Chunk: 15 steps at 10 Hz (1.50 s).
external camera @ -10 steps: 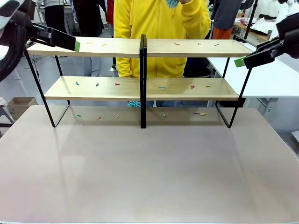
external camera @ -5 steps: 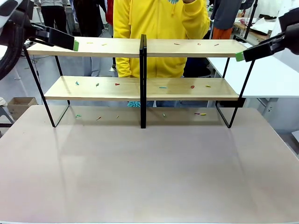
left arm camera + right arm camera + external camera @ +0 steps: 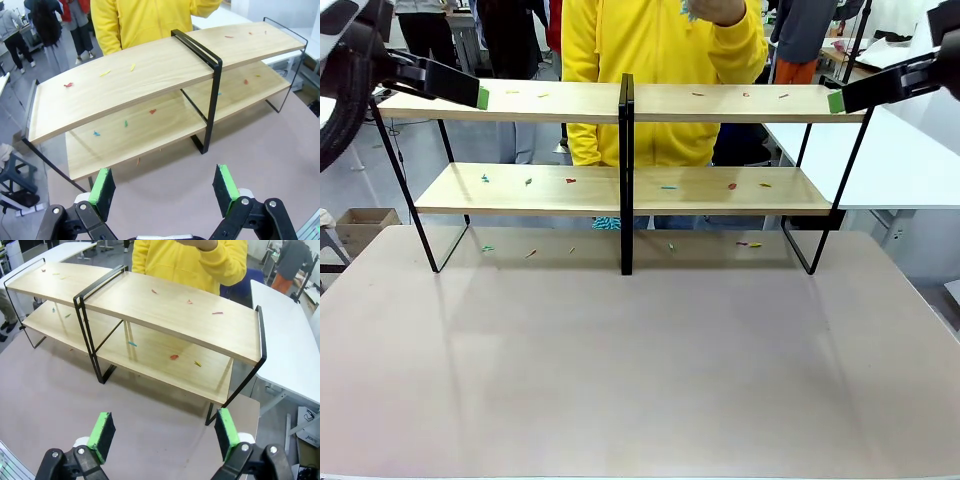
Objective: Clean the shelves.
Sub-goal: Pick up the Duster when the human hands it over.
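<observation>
Two long light-wood shelves in a thin black metal frame stand across the far side of the grey-beige tabletop. Tiny coloured scraps dot both boards, too small to identify. Behind the shelves, a person in a yellow top is cut off by the top edge. The left gripper and right gripper hover near the upper board's ends, jaws spread wide and holding nothing.

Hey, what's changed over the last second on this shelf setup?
The right claw rose at the right end of the shelves, from below the top board to level with it, open and holding nothing. The left claw and the coloured scraps stayed put.
</observation>
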Tool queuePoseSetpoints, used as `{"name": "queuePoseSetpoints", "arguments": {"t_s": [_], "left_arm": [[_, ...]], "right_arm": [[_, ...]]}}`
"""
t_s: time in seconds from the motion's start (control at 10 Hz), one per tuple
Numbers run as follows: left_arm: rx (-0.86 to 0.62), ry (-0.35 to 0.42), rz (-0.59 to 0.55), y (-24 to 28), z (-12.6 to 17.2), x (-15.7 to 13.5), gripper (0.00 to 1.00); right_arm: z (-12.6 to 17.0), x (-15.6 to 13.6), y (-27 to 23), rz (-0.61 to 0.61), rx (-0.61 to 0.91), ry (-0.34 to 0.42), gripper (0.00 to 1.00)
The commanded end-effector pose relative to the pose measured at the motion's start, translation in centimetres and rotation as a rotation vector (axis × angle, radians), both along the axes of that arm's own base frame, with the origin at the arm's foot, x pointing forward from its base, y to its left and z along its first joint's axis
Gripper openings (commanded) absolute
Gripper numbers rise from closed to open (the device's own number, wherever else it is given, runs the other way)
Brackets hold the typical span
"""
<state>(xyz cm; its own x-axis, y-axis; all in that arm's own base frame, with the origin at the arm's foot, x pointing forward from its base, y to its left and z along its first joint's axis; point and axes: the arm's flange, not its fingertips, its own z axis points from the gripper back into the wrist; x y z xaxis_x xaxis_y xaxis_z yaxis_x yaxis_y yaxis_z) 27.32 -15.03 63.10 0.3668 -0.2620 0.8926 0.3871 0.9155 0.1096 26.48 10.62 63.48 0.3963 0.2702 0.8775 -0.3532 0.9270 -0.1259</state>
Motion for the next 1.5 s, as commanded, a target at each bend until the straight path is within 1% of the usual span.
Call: {"name": "queuePoseSetpoints", "arguments": {"t_s": [0.0,0.5,0.7,0.9,1.0,1.1,1.4], "left_arm": [[0.001,-0.001,-0.001,-0.1,0.0,0.0,1.00],[0.001,-0.001,-0.001,-0.1,0.0,0.0,1.00],[0.001,-0.001,-0.001,-0.1,0.0,0.0,1.00],[0.001,-0.001,-0.001,-0.1,0.0,0.0,1.00],[0.001,-0.001,-0.001,-0.1,0.0,0.0,1.00],[0.001,-0.001,-0.001,-0.1,0.0,0.0,1.00],[0.001,-0.001,-0.001,-0.1,0.0,0.0,1.00]], "right_arm": [[-1.3,-0.8,-0.1,-0.032,-0.004,0.005,1.00],[-1.4,-0.7,0.1,-0.041,0.024,0.011,1.00],[-1.7,-0.2,1.0,-0.035,0.029,0.019,1.00],[-2.0,0.1,1.4,-0.046,0.038,0.011,1.00],[-2.3,0.1,1.2,-0.060,0.023,-0.016,1.00],[-0.7,0.3,1.0,-0.016,0.011,0.026,1.00],[-0.7,0.3,1.0,-0.016,0.011,0.026,1.00]]}}
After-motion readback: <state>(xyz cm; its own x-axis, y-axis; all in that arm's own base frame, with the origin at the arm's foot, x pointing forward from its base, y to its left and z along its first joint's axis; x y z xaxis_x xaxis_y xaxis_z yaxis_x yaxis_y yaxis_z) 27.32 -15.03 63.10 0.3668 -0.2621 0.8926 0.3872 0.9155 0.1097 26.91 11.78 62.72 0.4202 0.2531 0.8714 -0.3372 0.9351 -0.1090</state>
